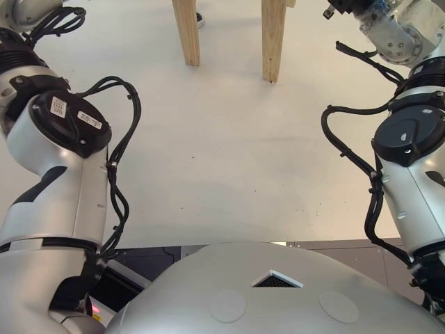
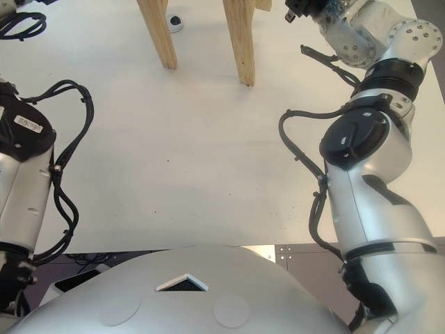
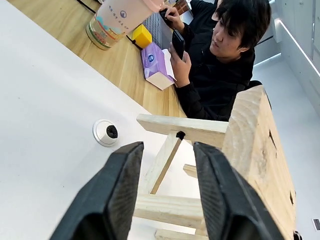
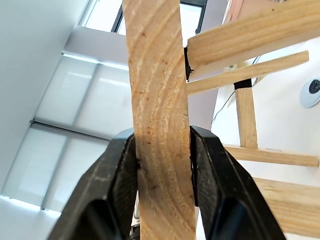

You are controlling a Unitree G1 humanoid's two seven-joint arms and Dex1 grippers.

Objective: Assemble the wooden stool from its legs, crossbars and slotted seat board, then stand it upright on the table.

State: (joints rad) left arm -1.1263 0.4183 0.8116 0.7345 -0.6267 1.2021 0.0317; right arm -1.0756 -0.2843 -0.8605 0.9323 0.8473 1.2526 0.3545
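The wooden stool stands on the white table [image 1: 222, 153]; two of its legs [image 1: 186, 31] [image 1: 273, 38] rise out of the top of the eye views. In the left wrist view the thick seat board [image 3: 255, 150] sits over a leg [image 3: 162, 162] and crossbars [image 3: 182, 127]. My left gripper [image 3: 167, 175] is open beside the stool, with nothing between its fingers. My right gripper [image 4: 160, 145] is shut on a thick wooden board of the stool [image 4: 155, 75], one black finger [image 4: 120, 170] pressed against each face. Crossbars [image 4: 240, 75] and a leg [image 4: 246, 120] run off behind it.
A small white round cap [image 2: 174, 23] lies on the table by the stool's feet. Beyond the table's far edge is a wooden desk [image 3: 115, 60] with a large cup [image 3: 122, 17], a yellow box [image 3: 141, 36] and a purple box [image 3: 155, 67].
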